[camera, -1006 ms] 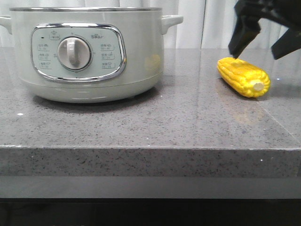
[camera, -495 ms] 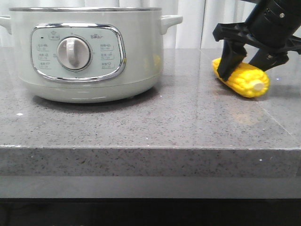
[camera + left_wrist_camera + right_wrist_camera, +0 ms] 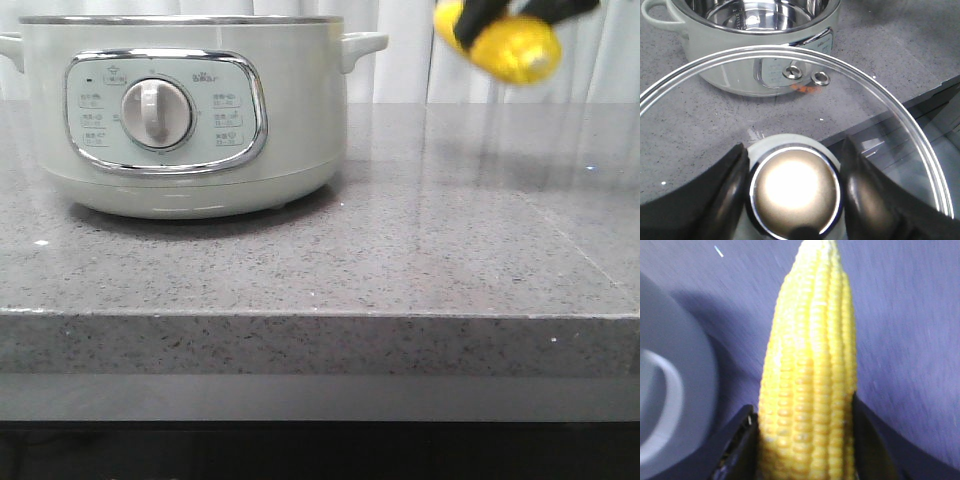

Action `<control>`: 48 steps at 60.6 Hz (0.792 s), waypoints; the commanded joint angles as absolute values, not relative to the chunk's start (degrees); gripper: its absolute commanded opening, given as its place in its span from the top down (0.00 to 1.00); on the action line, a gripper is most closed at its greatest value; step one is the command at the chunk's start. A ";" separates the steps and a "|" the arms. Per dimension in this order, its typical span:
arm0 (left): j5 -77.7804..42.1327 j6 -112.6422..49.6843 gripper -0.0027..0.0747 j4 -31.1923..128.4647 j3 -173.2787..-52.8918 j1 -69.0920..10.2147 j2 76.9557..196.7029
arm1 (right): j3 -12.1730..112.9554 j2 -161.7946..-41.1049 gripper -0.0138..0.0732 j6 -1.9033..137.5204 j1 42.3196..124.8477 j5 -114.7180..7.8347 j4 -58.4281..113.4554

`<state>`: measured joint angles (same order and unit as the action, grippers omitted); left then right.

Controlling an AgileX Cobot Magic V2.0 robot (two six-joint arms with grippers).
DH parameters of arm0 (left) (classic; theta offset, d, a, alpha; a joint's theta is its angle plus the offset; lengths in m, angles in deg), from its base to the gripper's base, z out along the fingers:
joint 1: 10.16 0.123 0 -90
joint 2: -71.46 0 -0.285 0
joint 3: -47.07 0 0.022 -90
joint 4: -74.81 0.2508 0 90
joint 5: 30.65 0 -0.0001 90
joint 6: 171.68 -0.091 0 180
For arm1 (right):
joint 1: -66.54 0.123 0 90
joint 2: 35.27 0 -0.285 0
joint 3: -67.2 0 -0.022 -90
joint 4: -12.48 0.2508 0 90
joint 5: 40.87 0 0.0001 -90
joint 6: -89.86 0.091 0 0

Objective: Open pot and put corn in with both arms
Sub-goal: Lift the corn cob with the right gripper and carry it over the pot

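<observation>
**Corn in the air, lid held off to the side**

On the left, the left gripper (image 3: 792,200) is squeezed tight on the shiny round knob (image 3: 794,191) of the clear glass lid with the steel rim (image 3: 880,100). The lid hangs in the air, away from the pot. If the knob is slippery, the heavy lid could tip or slide out and crack on the grey speckled stone counter (image 3: 400,260). It also hangs near the counter's edge, so a drop could send it to the floor.

In the middle sits the big round pale green pot with the silver dial (image 3: 185,110). It is open, and from the left wrist camera I can see its shiny steel inside (image 3: 760,12). Nothing is in it yet.

On the right, high above the counter, the right gripper (image 3: 805,440) is pinched shut on the bright yellow corn cob (image 3: 505,40). Its black fingers (image 3: 735,445) press on both sides near one end of the cob, so most of it sticks out past them. The corn looks blurry from the front, so I think it is moving fast. A round cob held by its end could swing or slip loose. The pot's side handle (image 3: 362,45) is between the corn and the opening, so I'd worry about a bump there. The corn must go up over the rim, not into it.
</observation>
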<state>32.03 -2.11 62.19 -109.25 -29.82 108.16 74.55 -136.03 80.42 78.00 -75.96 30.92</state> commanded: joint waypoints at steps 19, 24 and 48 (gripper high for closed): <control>25.07 -1.68 0.64 60.14 -111.09 -30.04 108.39 | 89.45 -139.50 0.63 75.84 96.46 -70.13 31.52; 25.07 -1.68 0.64 60.14 -111.09 -30.04 108.39 | 91.52 -142.61 0.63 75.80 98.78 -69.08 31.52; 25.07 -1.68 0.64 60.14 -111.09 -30.04 108.39 | 93.78 -148.32 0.31 75.80 100.41 -73.14 31.52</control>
